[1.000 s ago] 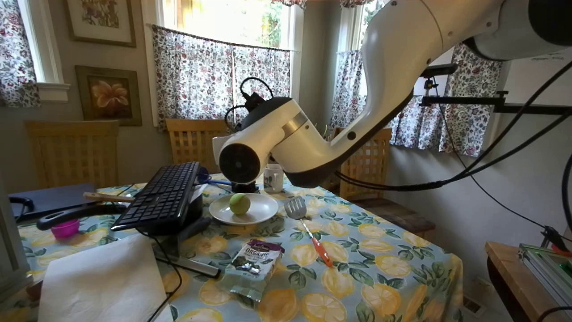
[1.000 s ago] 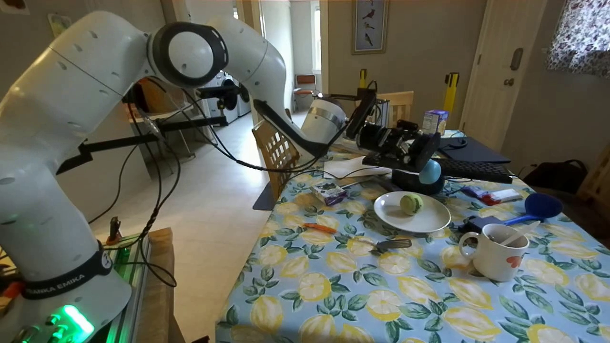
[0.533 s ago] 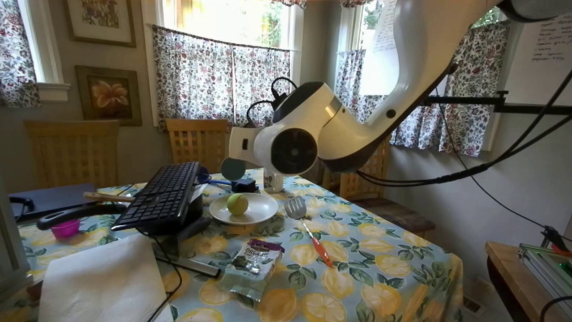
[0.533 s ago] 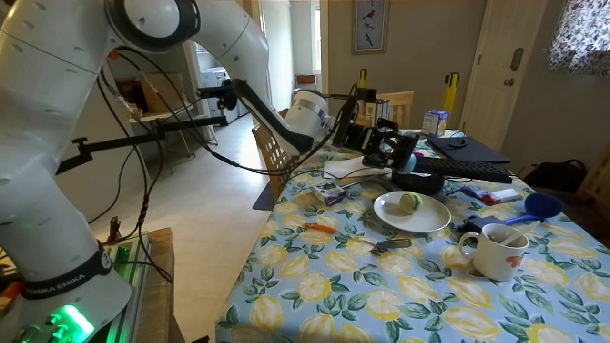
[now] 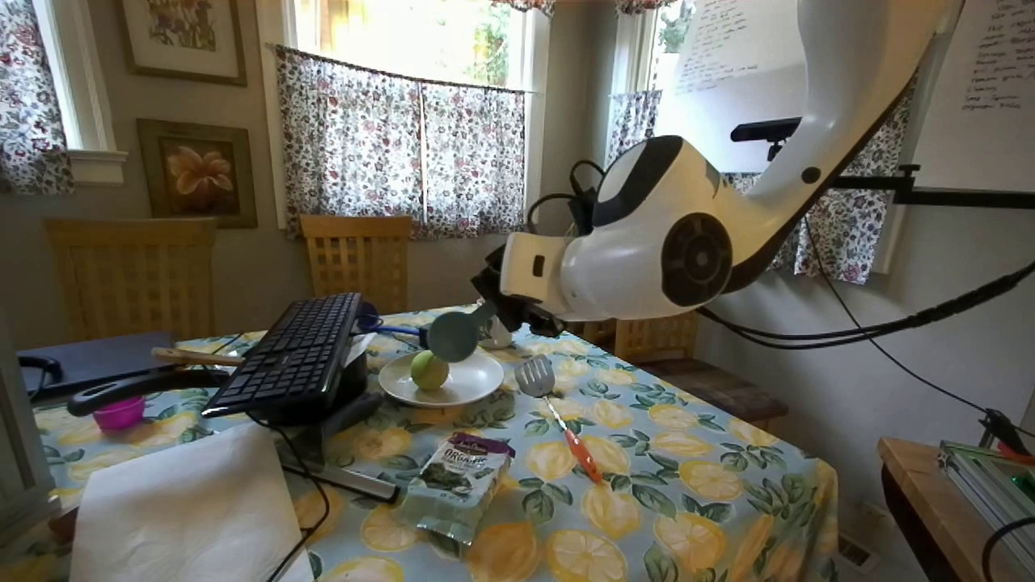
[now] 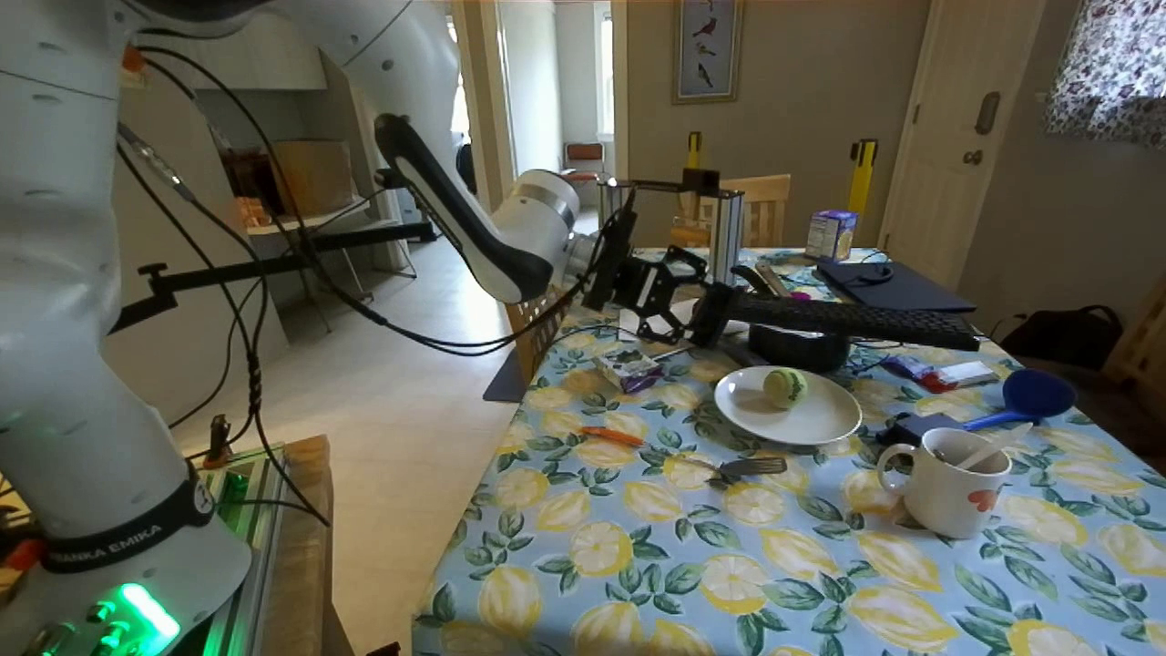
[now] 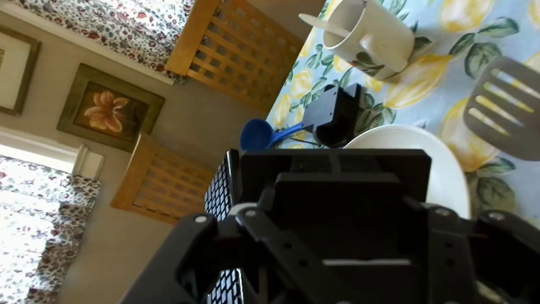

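My gripper (image 6: 694, 305) is shut on a black block (image 7: 337, 162), which fills the space between its fingers in the wrist view. From this block extends a teal round-headed spoon (image 5: 453, 336), seen in an exterior view over the far side of a white plate (image 5: 483, 386). A yellow-green ball (image 5: 429, 370) rests on the plate, left of and just below the spoon head in that picture. In an exterior view the ball (image 6: 785, 388) is in plain sight, but the spoon head is hidden. The block covers the ball and part of the plate (image 7: 449, 181) in the wrist view.
A black keyboard (image 6: 852, 321) stands raised beside the plate. Around it lie a slotted turner (image 7: 502, 107) with an orange handle, a snack bag (image 5: 461, 485), a white mug (image 6: 952, 483) with a utensil inside, and a blue spoon (image 7: 257, 134) in another black block (image 7: 333, 114).
The arm has pulled back toward its base, rightward in an exterior view, while the wrist has turned. The teal spoon has come into sight there and dropped lower. The ball has shifted slightly.
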Tool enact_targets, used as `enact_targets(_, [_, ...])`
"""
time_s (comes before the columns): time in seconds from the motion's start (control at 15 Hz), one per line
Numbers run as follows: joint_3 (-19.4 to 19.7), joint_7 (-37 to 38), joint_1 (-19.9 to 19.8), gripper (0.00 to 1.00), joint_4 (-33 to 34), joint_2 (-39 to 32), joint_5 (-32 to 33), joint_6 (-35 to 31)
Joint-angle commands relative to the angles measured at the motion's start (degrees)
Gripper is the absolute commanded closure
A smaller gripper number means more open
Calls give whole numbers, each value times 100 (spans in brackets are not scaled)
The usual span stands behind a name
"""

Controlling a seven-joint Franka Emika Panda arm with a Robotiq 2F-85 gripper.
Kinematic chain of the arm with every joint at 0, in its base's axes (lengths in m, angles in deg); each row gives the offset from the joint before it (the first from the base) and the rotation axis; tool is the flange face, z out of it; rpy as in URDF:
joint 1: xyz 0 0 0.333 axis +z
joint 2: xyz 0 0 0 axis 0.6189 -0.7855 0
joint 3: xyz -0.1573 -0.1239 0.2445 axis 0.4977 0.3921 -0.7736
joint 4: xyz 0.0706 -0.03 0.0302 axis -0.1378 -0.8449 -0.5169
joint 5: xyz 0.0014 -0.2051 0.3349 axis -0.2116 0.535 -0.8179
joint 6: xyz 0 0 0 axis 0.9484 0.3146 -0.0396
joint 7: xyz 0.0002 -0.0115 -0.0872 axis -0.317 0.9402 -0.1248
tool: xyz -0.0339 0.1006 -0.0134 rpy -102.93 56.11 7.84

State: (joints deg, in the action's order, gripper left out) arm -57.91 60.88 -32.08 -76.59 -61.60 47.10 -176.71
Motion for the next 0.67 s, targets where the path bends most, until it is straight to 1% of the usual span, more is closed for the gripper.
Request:
enact_targets(0.0, [-30, 131, -445, 67, -1037, 876, 267, -548])
enact_targets(0.13, [88, 17, -760, 67, -1213, 1124, 539, -1285])
enact_targets(0.27, [215, -75, -1064, 67, -1117, 1225, 878, -2157])
enact_targets(0.47, [408, -75, -1449, 67, -714, 1121, 1366, -3578])
enact_targets(0.6, [478, -304, -1605, 67, -480, 922, 1461, -4413])
